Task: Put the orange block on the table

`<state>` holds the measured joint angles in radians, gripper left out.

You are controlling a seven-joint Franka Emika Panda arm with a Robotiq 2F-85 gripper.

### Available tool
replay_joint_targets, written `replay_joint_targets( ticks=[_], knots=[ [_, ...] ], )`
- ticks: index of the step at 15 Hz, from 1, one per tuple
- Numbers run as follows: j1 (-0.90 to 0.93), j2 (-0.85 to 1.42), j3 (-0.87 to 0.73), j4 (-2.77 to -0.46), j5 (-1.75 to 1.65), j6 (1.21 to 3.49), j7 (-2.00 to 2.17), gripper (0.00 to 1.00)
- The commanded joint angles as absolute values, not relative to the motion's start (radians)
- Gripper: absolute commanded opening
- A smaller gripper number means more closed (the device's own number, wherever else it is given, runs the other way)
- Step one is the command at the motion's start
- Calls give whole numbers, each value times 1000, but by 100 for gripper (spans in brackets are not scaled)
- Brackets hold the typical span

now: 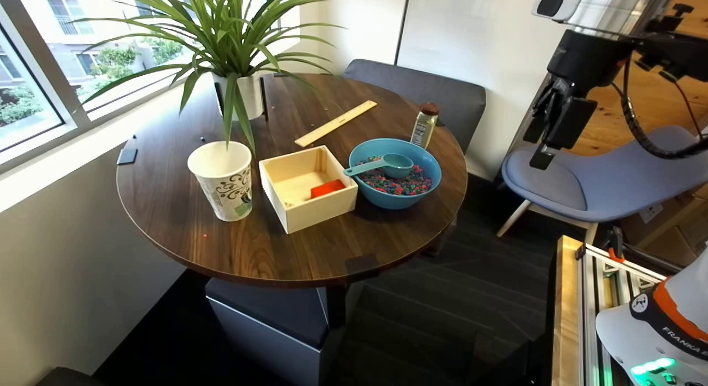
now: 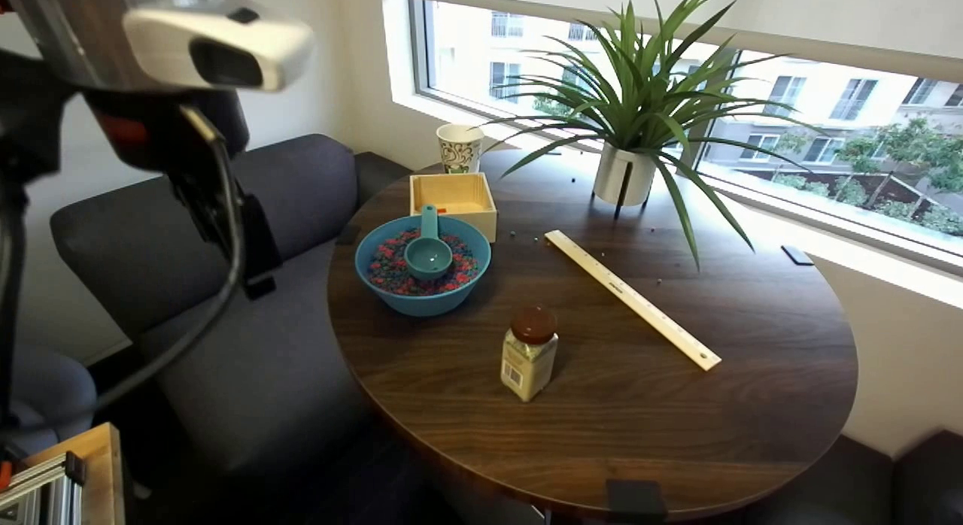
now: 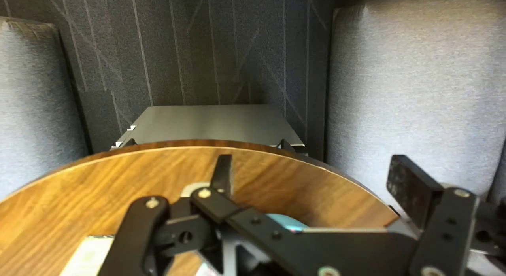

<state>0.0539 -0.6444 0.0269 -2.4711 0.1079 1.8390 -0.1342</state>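
The hand (image 3: 316, 180) hangs raised, touching nothing on the round bench (image 1: 265, 259), its jaws spread well apart with only air between them, which suggests readiness for a pick not yet begun. The orange block (image 1: 327, 188) lies inside the square wooden box (image 1: 319, 215), partly hidden by the nearer side in an exterior view; the box presumably keeps it from sliding away, and for that reason the block must be lifted out before it can rest on the bench itself. Just beside the box sits the blue bowl (image 1: 390, 202), likely there to contain the coloured pellets (image 1: 418, 183). The teal measuring scoop (image 1: 396, 166) lies on them, its handle (image 2: 429, 224) reaching over the edge toward the box, probably to stay easy to seize; whether it touches the box cannot be told. The count comes to one block, one box, one bowl, one scoop, one upright paper cup (image 1: 225, 182), one spice jar (image 2: 528, 365), one wooden ruler (image 2: 633, 299) and one potted plant (image 1: 235, 43); the pellets are too many and too small to number.
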Motion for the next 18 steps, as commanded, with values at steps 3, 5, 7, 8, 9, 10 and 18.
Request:
replay_joint_targets(
  ticks=[3, 5, 7, 8, 9, 10, 18],
  knots=[
    [121, -617, 147, -2413, 175, 1908, 84, 100],
    [135, -578, 188, -2381, 187, 1928, 154, 100],
    [132, -553, 186, -2368, 188, 1930, 161, 100],
    [130, -546, 182, -2365, 189, 1930, 161, 100],
    [129, -543, 181, -2362, 189, 1930, 161, 100],
    [106, -509, 220, -2336, 166, 1945, 255, 100],
    [60, -93, 440, -1961, -201, 1946, 711, 100]
  ],
)
